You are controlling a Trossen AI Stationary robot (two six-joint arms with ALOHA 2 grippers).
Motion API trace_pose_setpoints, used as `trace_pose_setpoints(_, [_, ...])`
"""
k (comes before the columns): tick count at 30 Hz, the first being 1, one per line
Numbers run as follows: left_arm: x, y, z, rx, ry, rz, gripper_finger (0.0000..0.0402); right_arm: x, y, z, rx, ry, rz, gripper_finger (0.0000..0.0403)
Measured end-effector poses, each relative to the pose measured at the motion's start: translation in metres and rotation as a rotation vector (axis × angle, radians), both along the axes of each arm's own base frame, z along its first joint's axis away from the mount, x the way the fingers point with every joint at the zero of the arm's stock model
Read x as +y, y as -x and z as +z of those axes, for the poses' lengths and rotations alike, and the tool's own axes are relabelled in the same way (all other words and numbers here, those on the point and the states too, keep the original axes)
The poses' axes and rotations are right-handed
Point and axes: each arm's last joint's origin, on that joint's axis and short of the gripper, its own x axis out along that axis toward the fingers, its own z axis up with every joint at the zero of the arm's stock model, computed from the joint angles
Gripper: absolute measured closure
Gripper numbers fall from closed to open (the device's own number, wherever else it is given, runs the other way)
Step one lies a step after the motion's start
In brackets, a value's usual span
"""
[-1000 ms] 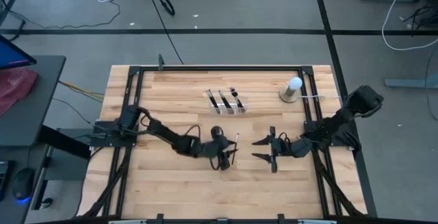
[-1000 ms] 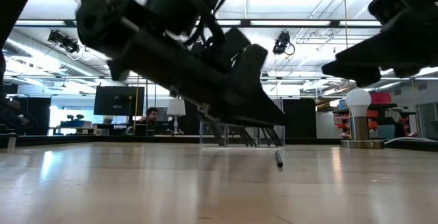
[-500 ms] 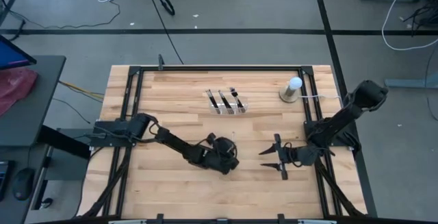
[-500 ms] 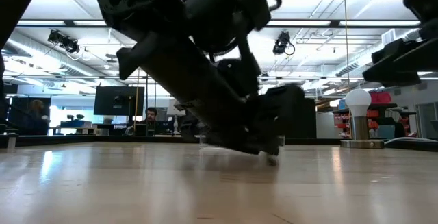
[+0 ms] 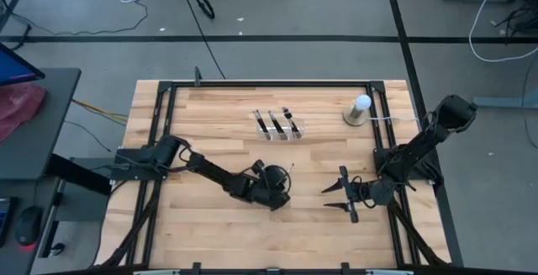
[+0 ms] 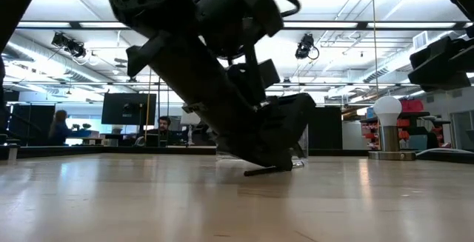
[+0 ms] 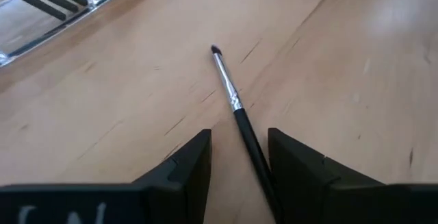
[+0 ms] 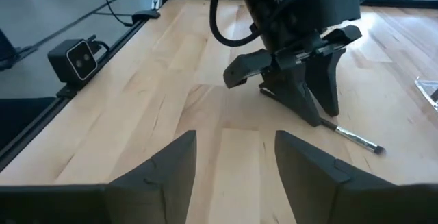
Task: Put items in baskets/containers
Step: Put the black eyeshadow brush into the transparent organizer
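Note:
One thin makeup brush (image 7: 236, 107) with a dark handle, silver ferrule and small dark tip lies flat on the wood table; it also shows in the low view as the brush (image 6: 268, 170) and in the right wrist view as the brush (image 8: 352, 136). My left gripper (image 5: 280, 193) is down at the table, open, with a finger on each side of the brush's handle. The clear organiser tray (image 5: 280, 125) sits toward the far edge and holds three groups of brushes. My right gripper (image 5: 343, 198) hovers open to the right of the left gripper, touching nothing. My left gripper (image 7: 238, 159) comes down slanting from the table's left, its fingers lying along the brush. The handle (image 7: 254, 152) lies on the table in the gap, close against one finger (image 7: 301, 166). I cannot tell whether that finger touches it.
A white ball on a tan round base (image 5: 359, 110) stands near the far right corner, with a white cord running off to the right. A black frame (image 5: 252, 83) borders the table. Bare wood lies between the grippers and the tray (image 7: 41, 5).
My left gripper has dropped from above the table down onto the brush and now straddles its handle. In the low view the brush showed end-on before and now shows lengthwise, so it has turned on the table. My right gripper has drawn back toward the table's right and near edges.

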Motion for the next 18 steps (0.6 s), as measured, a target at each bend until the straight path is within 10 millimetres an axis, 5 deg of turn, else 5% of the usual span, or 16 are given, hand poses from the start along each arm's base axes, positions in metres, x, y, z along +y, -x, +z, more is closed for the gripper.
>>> trace_pose_setpoints(11, [-0.005,0.017,-0.016,-0.062,-0.013,-0.081,0.0266,0.000,0.000,0.000,-0.002,-0.010,-0.002,0.0202])
trace_pose_setpoints(18, [-0.008,0.020,-0.017,-0.034,0.000,-0.085,0.0363,0.000,0.000,0.000,-0.002,-0.011,0.001,0.0202])
